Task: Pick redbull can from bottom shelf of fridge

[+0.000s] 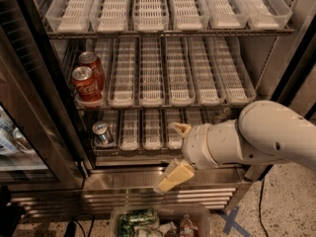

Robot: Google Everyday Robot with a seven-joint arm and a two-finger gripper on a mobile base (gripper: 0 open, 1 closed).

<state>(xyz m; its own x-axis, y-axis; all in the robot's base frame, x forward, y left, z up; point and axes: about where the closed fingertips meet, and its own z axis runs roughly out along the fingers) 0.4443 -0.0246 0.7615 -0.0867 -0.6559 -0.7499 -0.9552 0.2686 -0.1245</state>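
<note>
Camera view: The fridge (129, 182) is seen with its glass door (29, 98) swung open to the left of the redbull can (102, 133). The redbull can is stood upright at the front of the leftmost white lane tray on the bottom shelf (150, 132). A slim body is shown, dark blue with silver. The round silver top with its pull-tab is turned toward the camera.

Two red Coca-Cola cans (88, 80) are seen on the rack just above the redbull can, one behind the other. The white slotted trays to the right of the redbull can are seen bare.

The claw (169, 157) is held to the right of the redbull can and slightly lower, well apart from it, in front of the shelf edge. Its two tan fingers (174, 176) are spread wide, and nothing is gripped. The white arm (266, 137) is extended in from further right. A clear bin (202, 212) of drink containers is seen on the floor below the redbull can, to the right.
</note>
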